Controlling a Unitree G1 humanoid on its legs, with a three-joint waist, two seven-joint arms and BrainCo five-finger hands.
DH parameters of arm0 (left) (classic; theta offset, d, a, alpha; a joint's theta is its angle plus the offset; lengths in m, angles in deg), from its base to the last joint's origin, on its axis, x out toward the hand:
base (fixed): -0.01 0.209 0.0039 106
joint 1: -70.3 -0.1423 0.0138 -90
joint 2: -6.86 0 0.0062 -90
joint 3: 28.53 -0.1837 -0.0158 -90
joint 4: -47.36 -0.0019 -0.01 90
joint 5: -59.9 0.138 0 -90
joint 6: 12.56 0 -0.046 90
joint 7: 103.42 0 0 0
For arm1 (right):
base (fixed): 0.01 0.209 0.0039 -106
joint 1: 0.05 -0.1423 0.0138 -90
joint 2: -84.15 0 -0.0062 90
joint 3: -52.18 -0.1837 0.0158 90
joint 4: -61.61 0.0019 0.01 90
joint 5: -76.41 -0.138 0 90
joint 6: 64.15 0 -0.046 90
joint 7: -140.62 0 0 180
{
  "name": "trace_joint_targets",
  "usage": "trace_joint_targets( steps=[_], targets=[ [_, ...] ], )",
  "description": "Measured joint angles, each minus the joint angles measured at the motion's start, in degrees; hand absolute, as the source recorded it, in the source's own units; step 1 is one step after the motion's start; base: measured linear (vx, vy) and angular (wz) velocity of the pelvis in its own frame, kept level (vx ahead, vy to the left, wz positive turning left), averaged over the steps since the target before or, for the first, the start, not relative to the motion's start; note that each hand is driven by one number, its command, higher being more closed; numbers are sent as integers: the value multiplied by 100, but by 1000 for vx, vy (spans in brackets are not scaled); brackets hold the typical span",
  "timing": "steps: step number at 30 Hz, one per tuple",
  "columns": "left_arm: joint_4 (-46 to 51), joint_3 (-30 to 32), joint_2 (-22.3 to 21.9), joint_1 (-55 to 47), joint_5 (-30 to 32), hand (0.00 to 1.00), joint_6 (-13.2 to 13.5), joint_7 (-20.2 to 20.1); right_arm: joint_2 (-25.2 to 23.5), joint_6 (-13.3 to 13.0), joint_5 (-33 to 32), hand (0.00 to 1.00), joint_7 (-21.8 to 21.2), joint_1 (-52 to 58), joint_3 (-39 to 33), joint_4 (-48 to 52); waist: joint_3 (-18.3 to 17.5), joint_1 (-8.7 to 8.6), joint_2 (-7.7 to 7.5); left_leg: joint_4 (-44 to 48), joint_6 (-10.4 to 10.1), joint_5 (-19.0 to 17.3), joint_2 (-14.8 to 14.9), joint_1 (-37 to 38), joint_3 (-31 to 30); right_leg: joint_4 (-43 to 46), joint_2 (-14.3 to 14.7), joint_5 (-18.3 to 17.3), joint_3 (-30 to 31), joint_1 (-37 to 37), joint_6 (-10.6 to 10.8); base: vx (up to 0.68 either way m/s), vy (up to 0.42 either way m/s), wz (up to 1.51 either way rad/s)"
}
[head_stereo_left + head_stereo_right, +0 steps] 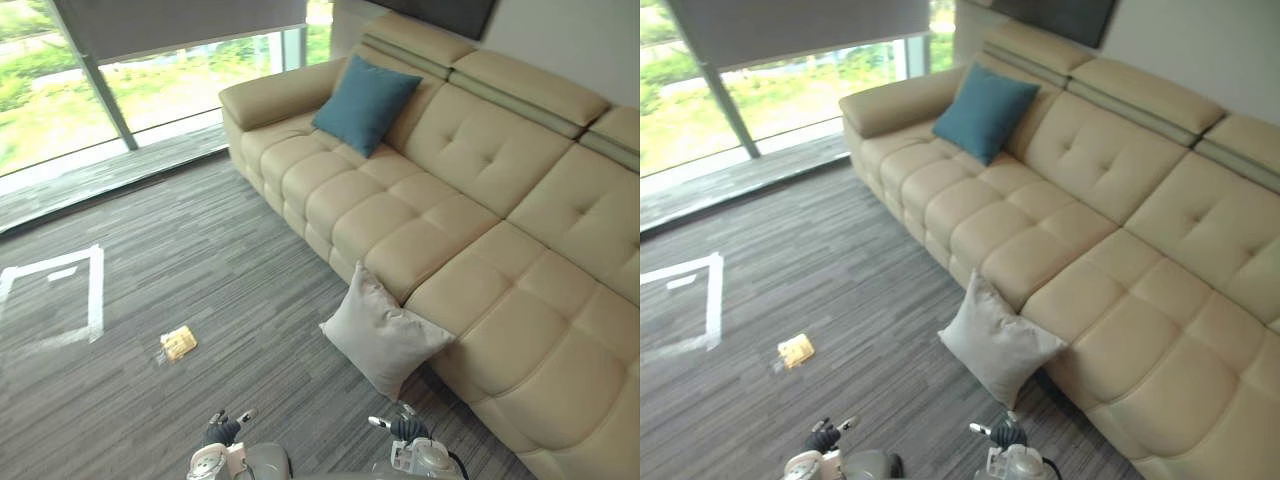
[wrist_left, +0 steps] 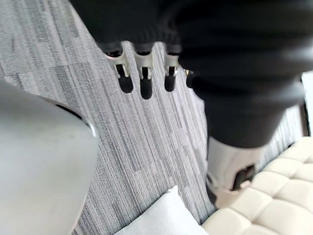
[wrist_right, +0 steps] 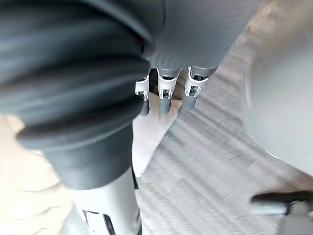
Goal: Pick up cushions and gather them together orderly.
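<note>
A pale grey cushion [image 1: 385, 338] stands on the carpet [image 1: 200, 270], propped against the front of a cream sofa [image 1: 470, 230]. It is just ahead of the robot's right hand [image 1: 408, 428] and ahead and off to the right of the left hand [image 1: 222, 432]. Both hands hang low over the floor, apart from the cushion, with fingers [image 2: 145, 73] relaxed and spread, holding nothing. A blue cushion [image 1: 366, 102] leans against the sofa's backrest near the armrest, far ahead of both hands and well apart from the grey one. A small yellow object [image 1: 179, 343] lies on the carpet ahead of the left hand, and a white tape outline [image 1: 93, 290] marks the floor beyond it.
</note>
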Motion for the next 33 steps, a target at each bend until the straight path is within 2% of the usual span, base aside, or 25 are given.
trace_joint_targets(
  steps=[1,3,5,6,7,8,9,11,12,13,14,15,16,18,20,22,23,24,25,26,28,29,33],
  targets=[
    [-35,-18,-1,10,0,0,-6,8,-1,0,0,0,-1,-20,52,0,2,8,1,-210,14,-64,7,319,232,235,-142,-46,-369,-205,-72,117,138,-88],
    [-52,-98,-4,-12,5,0,-15,14,1,-3,5,0,0,-48,44,-22,3,-10,38,-579,-6,-75,20,717,481,-36,-246,-95,-962,-383,-157,112,106,-77],
    [-57,-175,16,-20,19,0,-18,5,13,-36,10,0,-1,-98,36,-55,-5,-85,50,-793,-74,-92,50,845,678,-969,-188,-34,-1466,-527,-199,133,35,-49],
    [-114,-204,36,-4,48,0,-16,-2,30,-56,9,0,-3,-128,18,-84,-4,-115,52,-881,-127,-91,51,891,759,-1652,-89,107,-1610,-596,-244,262,-29,-40],
    [-229,-300,73,25,60,0,-17,-10,75,-58,4,0,-7,-203,0,-163,6,-165,71,-942,-192,-102,43,933,804,-2440,87,424,-1564,-576,-283,268,-61,-27],
    [-275,-329,98,14,69,0,-17,-18,93,-56,2,0,-10,-224,-43,-197,3,-195,64,-933,-236,-125,10,946,790,-2800,166,712,-1513,-497,-368,412,-132,-2],
    [-321,-341,67,35,114,0,-22,-20,172,-69,-4,0,-14,-255,-217,-189,42,-276,78,-966,-364,-205,11,1113,696,-2835,244,1157,-1340,-428,-755,283,-101,10],
    [-309,-337,-76,52,184,0,-17,-39,264,-63,-10,0,-4,-267,-427,-176,107,-285,276,-875,-411,-180,143,1253,579,-2735,333,895,-1440,-263,-775,327,-158,12],
    [-247,-333,-121,49,240,0,-14,-54,339,-63,-14,0,4,-259,-501,-174,120,-284,332,-455,-418,-184,245,1146,410,-2636,352,676,-1478,-182,-786,413,-276,12],
    [-172,-281,-146,62,280,0,-19,-62,344,-58,-22,0,5,-234,-542,-172,103,-284,359,512,-458,-209,413,757,177,-2638,429,476,-1483,-74,-769,341,-264,7],
    [-117,-265,-153,39,283,0,-18,-62,344,-56,-40,0,6,-220,-537,-140,107,-285,356,983,-499,-184,504,554,86,-2653,481,413,-1480,-22,-757,226,-169,-11],
    [19,-221,-160,-7,281,0,-7,-66,353,-49,-48,0,7,-197,-527,-122,124,-251,405,2101,-738,-64,759,62,-161,-2696,632,301,-1432,140,-824,310,-131,-44],
    [132,-155,-241,-54,280,0,1,-66,368,-39,-58,0,29,-187,-560,-158,134,-214,441,2698,-833,-166,901,-197,-326,-2693,786,230,-1308,342,-926,313,-101,-54],
    [184,-154,-241,-102,279,0,7,-62,367,-31,-59,0,48,-174,-579,-171,135,-211,435,2654,-850,-275,930,-336,-386,-2751,843,196,-1217,524,-938,277,-44,-61],
    [207,-153,-215,-93,279,0,22,-61,362,-32,-60,0,80,-124,-586,-160,137,-202,378,1944,-701,-403,834,-510,-405,-2934,871,174,-902,713,-888,294,55,-79],
    [200,-154,-206,-71,278,0,25,-51,355,-32,-98,0,121,-97,-584,-150,132,-159,355,1067,-691,-394,663,-608,-769,-2998,861,156,-546,774,-788,291,168,-100],
    [177,-162,-210,-39,281,0,26,-34,357,-34,-127,0,130,-85,-574,-151,124,-99,344,305,-640,-262,470,-579,-1250,-2988,861,125,-221,770,-663,244,238,-97],
    [170,-164,-212,-36,281,0,27,-30,359,-34,-143,0,132,-77,-570,-150,118,-98,352,89,-610,-130,434,-552,-1412,-2976,872,111,-138,757,-615,270,322,-124],
    [110,-153,-180,-23,276,0,33,-20,341,-32,-216,0,140,-69,-542,-197,79,-70,335,-50,-758,243,384,-446,-1426,-2983,871,92,135,746,-494,215,294,-95],
    [34,-158,-108,2,285,0,24,-17,319,-34,-224,0,134,-41,-500,-194,-53,-62,219,-145,-695,208,354,-388,-1151,-3135,796,197,311,769,-312,220,296,-95],
    [-56,-161,1,4,285,0,28,-19,181,-32,-217,0,122,55,-451,-202,-170,-57,87,-141,-614,162,271,-340,-824,-3454,661,344,466,825,-226,222,291,-78],
    [-109,-166,49,27,285,0,24,-22,112,-30,-215,0,119,35,-448,-270,-205,-51,0,-156,-612,161,218,-237,-624,-3593,599,489,602,878,-102,158,230,-73],
    [-266,-173,55,64,299,0,28,-25,106,3,-209,0,90,28,-405,-305,-208,-9,1,-367,-545,126,98,175,-250,-3666,486,629,741,992,-51,67,133,-56]
  ],
)
